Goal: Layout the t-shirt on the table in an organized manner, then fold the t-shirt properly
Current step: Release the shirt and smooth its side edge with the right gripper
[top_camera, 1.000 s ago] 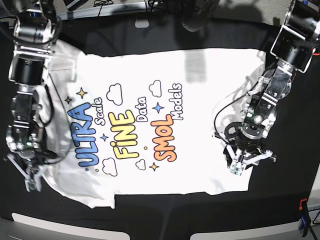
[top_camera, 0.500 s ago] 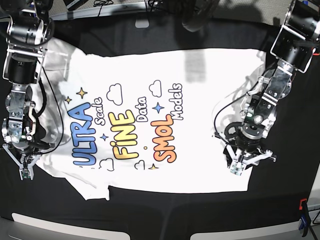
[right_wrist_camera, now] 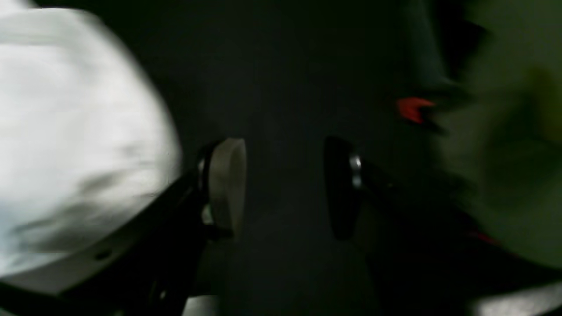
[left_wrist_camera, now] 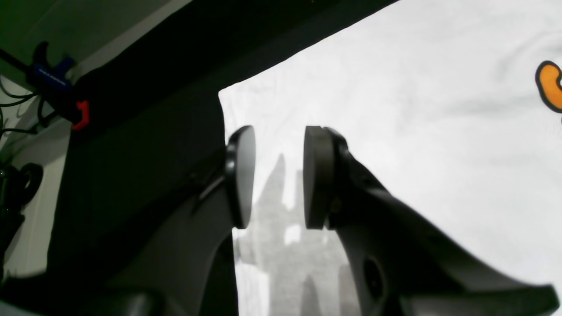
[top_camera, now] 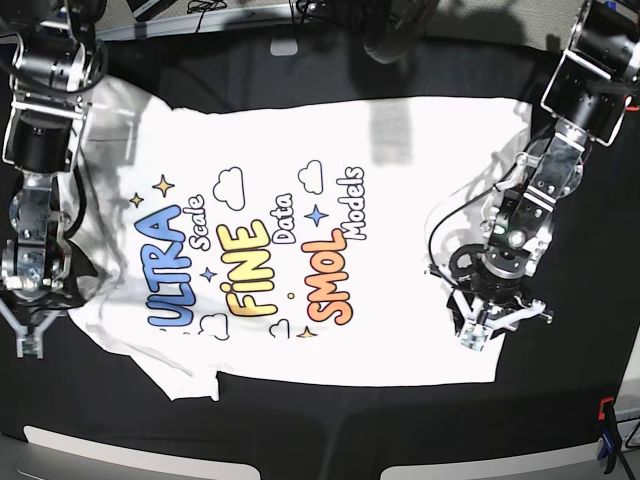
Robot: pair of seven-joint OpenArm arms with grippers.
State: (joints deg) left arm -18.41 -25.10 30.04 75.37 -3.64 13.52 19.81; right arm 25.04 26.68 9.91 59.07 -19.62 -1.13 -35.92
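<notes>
The white t-shirt [top_camera: 420, 180] lies print side up on the black table [top_camera: 320, 440], with a rumpled fold at its near left corner [top_camera: 190, 375]. My right gripper [top_camera: 28, 340] is just off the shirt's left edge. In the blurred right wrist view that gripper [right_wrist_camera: 285, 188] is open over bare table [right_wrist_camera: 285, 66], with the t-shirt [right_wrist_camera: 66, 131] to its left. My left gripper [top_camera: 492, 328] hangs over the shirt's near right corner. Seen from its own wrist camera, the left gripper [left_wrist_camera: 279, 175] is open with nothing between its pads, above the t-shirt [left_wrist_camera: 417, 109] by its edge.
A red and blue clamp [top_camera: 605, 425] grips the table's front right edge; the same kind of clamp [left_wrist_camera: 66, 94] shows in the left wrist view, and a red clamp [right_wrist_camera: 412, 109] in the right wrist view. Cables lie along the far edge [top_camera: 200, 10].
My right gripper has opened, let go of the shirt's left side and moved left off the cloth. The shirt's near left corner was drawn in and rumpled. The left arm has not moved.
</notes>
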